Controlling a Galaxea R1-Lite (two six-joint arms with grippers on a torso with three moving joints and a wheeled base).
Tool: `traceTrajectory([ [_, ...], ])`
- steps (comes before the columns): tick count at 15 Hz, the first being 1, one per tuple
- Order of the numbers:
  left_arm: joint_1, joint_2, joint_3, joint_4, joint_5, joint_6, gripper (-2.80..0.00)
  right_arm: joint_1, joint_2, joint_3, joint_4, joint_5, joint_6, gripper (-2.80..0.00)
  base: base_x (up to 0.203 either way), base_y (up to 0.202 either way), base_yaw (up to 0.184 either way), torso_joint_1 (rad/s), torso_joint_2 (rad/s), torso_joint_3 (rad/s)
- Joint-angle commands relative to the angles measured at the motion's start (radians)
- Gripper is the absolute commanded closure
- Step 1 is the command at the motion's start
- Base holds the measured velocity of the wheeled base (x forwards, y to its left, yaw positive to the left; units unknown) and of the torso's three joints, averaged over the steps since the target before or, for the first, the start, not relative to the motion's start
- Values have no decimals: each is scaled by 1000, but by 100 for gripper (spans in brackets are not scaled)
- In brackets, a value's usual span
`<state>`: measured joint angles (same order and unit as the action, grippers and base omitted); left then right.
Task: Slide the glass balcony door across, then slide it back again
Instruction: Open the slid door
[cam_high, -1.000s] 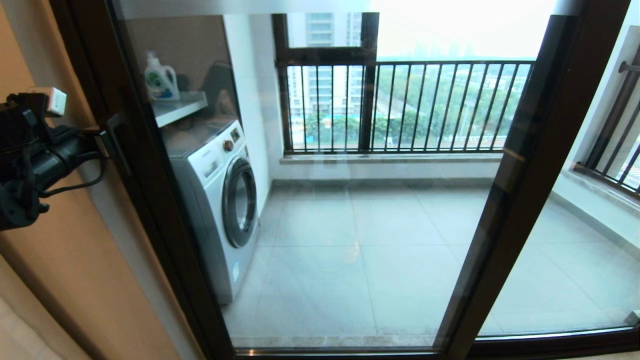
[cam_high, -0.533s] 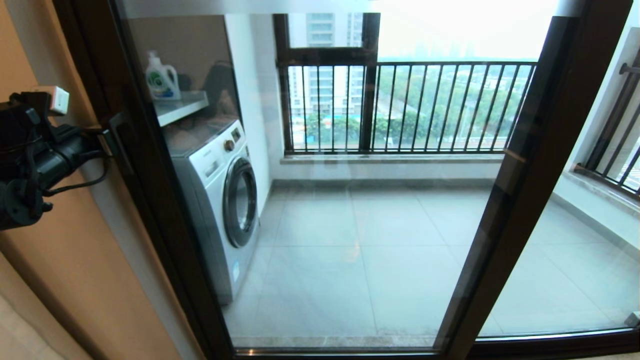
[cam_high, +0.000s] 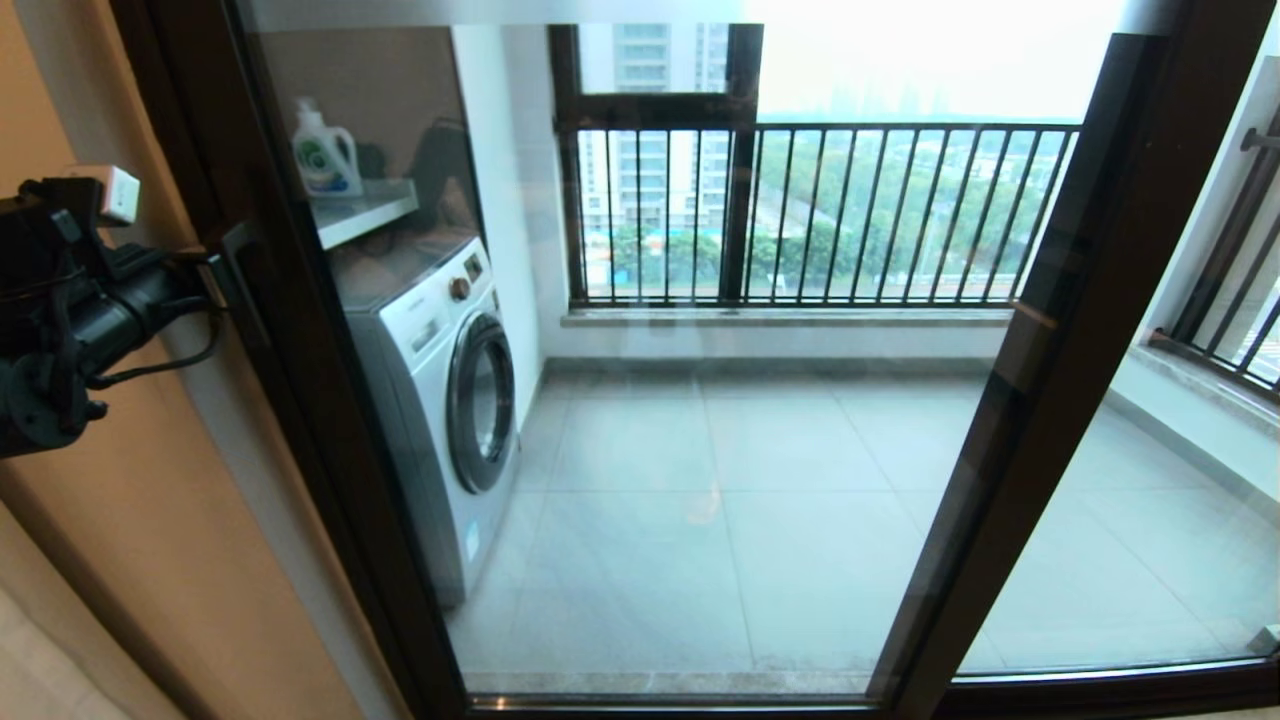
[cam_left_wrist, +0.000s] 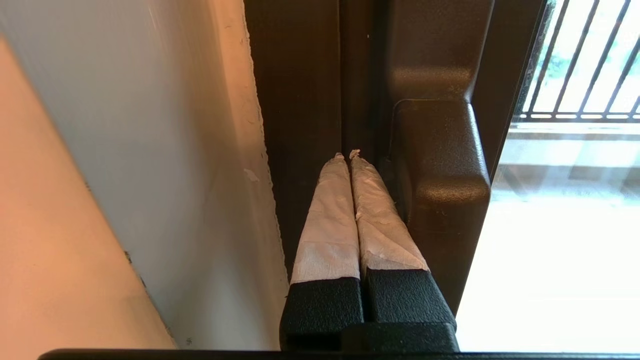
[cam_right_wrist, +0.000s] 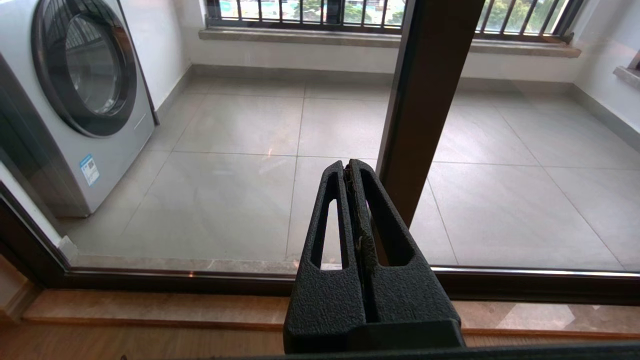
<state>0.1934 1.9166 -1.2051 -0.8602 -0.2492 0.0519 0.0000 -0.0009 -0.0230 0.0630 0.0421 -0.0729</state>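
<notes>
Door (cam_high: 700, 400) nudged rightward, left hand (cam_left_wrist: 348, 156) (closed) behind handle (cam_left_wrist: 440, 185)

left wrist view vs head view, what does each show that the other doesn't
Only the left wrist view shows the left gripper shut, its taped fingertips pressed into the frame channel beside the handle. Only the head view shows the whole door, the washer, the detergent bottle, the shelf and the second pane. Both show the dark door frame, the handle, the railing and the wall.

Washing machine (cam_high: 440, 400) behind glass balcony door (cam_high: 700, 400) (left side), detergent bottle (cam_high: 325, 155) above
</notes>
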Motion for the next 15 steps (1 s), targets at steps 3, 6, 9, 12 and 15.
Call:
traceTrajectory([
  [3, -32, -13, 13, -11, -7, 0, 0, 0, 1, 1, 1, 1, -1, 0, 0, 0, 0, 0, 0, 0],
  [6, -41, -14, 24, -11, -7, 0, 0, 0, 1, 0, 1, 1, -1, 0, 0, 0, 0, 0, 0, 0],
  [9, -48, -15, 34, -11, -7, 0, 0, 0, 1, 0, 0, 1, -1, 0, 0, 0, 0, 0, 0, 0],
  [12, -61, -22, 55, -13, -7, 2, 0, 0, 1, 1, 1, 1, -1, 0, 0, 0, 0, 0, 0, 0],
  [15, -65, -22, 53, -12, -7, 3, 0, 0, 1, 0, 0, 1, -1, 0, 0, 0, 0, 0, 0, 0],
])
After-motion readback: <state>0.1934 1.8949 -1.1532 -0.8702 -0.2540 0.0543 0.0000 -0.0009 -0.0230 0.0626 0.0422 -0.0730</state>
